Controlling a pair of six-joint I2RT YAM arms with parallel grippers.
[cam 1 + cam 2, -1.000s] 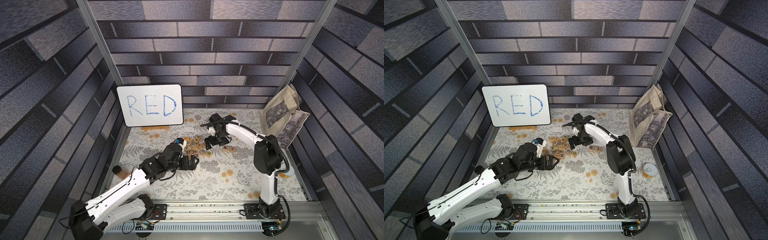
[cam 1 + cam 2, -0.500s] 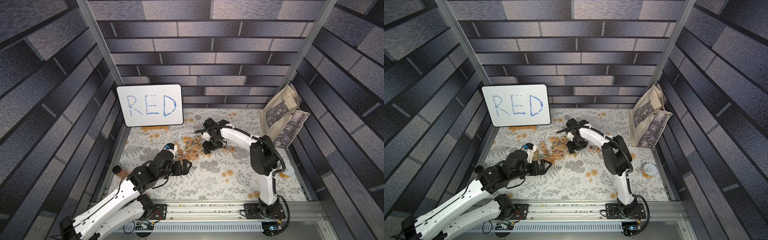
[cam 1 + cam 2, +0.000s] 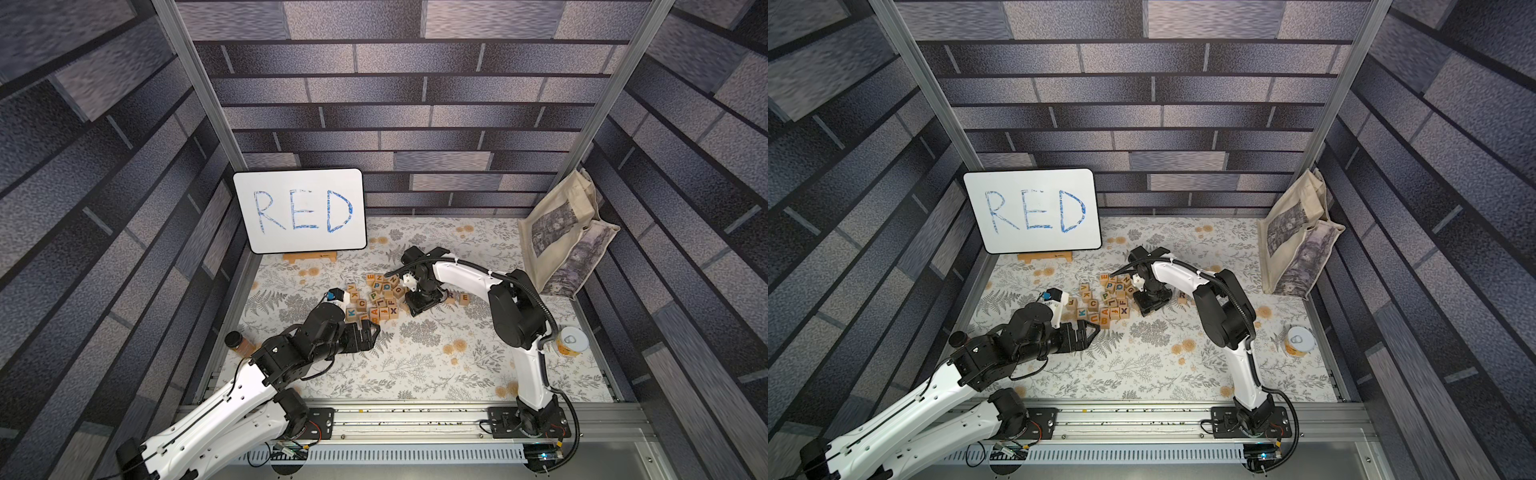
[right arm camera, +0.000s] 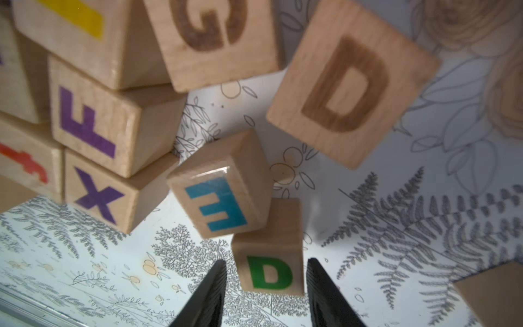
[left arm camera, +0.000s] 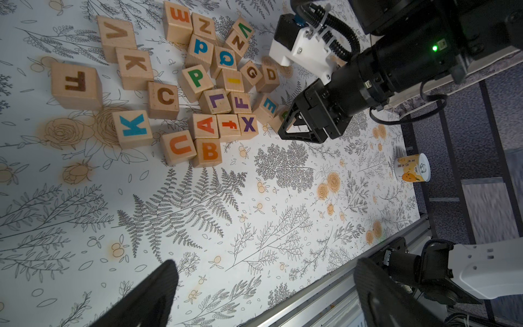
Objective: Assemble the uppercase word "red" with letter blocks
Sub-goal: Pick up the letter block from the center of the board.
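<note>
The letter blocks (image 3: 376, 297) lie in a loose pile mid-table, also seen in the left wrist view (image 5: 198, 85). To the pile's right, a purple R block (image 3: 452, 297) and a reddish E block (image 3: 464, 297) sit side by side. My right gripper (image 3: 422, 303) (image 4: 266, 260) is down at the pile's right edge. Its jaws straddle a green D block (image 4: 268, 271), with a thin gap showing on each side. A blue E block (image 4: 223, 195) leans on that D block. My left gripper (image 3: 372, 332) (image 5: 263, 283) hangs wide open and empty in front of the pile.
A white board (image 3: 301, 210) with RED handwritten stands at the back left. A tote bag (image 3: 565, 245) leans on the right wall, with a can (image 3: 572, 340) nearer the front. A dark-lidded jar (image 3: 235, 340) sits at the left edge. A brown D block (image 4: 351, 82) lies beside the right gripper.
My left arm drew back from the pile toward the front left. My right gripper shifted left to the pile's edge, came down and narrowed its jaws around the green D block.
</note>
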